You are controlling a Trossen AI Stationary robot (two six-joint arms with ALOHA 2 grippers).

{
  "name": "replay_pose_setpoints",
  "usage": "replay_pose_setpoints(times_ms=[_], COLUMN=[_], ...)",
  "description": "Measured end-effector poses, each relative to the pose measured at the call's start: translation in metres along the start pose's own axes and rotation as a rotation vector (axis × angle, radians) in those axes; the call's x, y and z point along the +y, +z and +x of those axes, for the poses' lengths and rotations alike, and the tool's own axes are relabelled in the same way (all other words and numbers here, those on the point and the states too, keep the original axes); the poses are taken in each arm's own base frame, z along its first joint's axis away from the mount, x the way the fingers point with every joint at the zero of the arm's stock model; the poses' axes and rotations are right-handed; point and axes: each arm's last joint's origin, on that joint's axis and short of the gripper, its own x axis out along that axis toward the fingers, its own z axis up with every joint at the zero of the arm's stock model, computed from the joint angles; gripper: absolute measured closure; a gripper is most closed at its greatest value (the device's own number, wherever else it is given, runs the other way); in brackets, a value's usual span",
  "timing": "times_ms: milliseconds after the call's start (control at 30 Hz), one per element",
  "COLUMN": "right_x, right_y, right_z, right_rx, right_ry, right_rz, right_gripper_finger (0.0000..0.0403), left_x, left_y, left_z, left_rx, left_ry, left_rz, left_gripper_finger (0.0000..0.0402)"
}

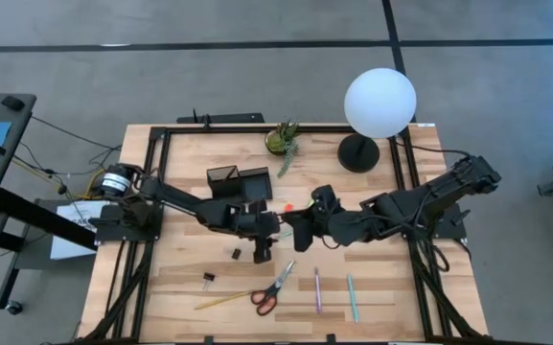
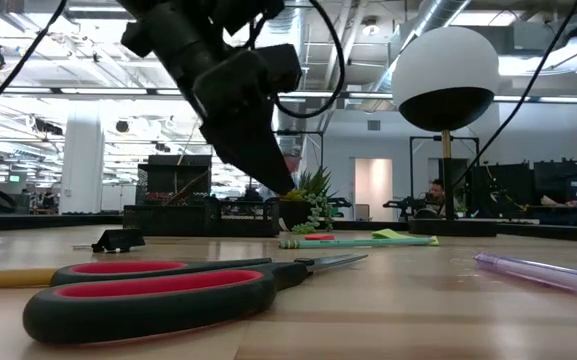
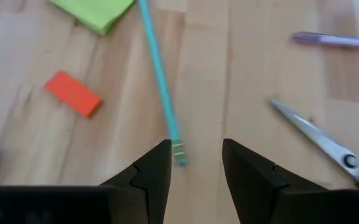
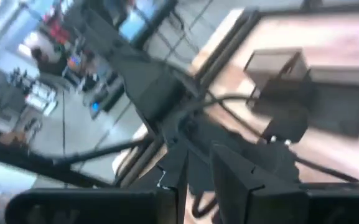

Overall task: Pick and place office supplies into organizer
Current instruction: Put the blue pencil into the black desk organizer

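Note:
My left gripper [image 1: 262,249] [image 3: 195,165] is open and points down over the table's middle. Its fingers stand on either side of the ferrule end of a teal pencil [image 3: 160,87] that lies flat, without touching it. Close by lie the orange eraser [image 3: 73,93] and the lime-green sticky pad [image 3: 95,12]. The red-handled scissors [image 1: 274,287] [image 2: 148,290], a purple pen [image 1: 317,289], a teal pen [image 1: 353,297], a yellow pencil [image 1: 223,300] and two black clips [image 1: 237,254] lie nearer the near edge. The black organizer [image 1: 238,180] stands farther back. My right gripper [image 1: 295,230] [image 4: 199,177] is raised beside the left one, open by a narrow gap.
A small potted plant [image 1: 283,139] and a lamp with a white globe [image 1: 380,103] on a round black base [image 1: 357,153] stand near the far edge. Black frame rails [image 1: 156,192] run along the table's sides. The two arms meet closely at mid-table.

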Motion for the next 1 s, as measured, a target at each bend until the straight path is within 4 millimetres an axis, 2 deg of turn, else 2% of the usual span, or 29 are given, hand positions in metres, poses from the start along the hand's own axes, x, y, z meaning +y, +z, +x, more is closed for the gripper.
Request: replay_pose_setpoints(times_ms=[300, 500, 733, 1000], right_x=[0.013, 0.016, 0.016, 0.016], right_y=[0.021, 0.018, 0.018, 0.018], right_z=[-0.018, -0.019, -0.018, -0.018], right_rx=[-0.141, -0.139, -0.139, -0.137], right_ry=[0.108, 0.123, 0.124, 0.122], right_rz=[-0.082, -0.095, -0.094, -0.096], right_gripper_finger=[0.0342, 0.0342, 0.0342, 0.0342], left_x=[0.004, 0.005, -0.003, 0.0], left_y=[-0.015, -0.014, -0.027, -0.028], left_z=[0.005, 0.006, 0.035, 0.034], left_rx=[0.024, 0.005, 0.054, 0.057], left_ry=[0.016, 0.041, 0.04, 0.115], left_rz=[-0.062, -0.07, -0.092, -0.102], left_gripper_finger=[0.0265, 0.0265, 0.0265, 0.0265])
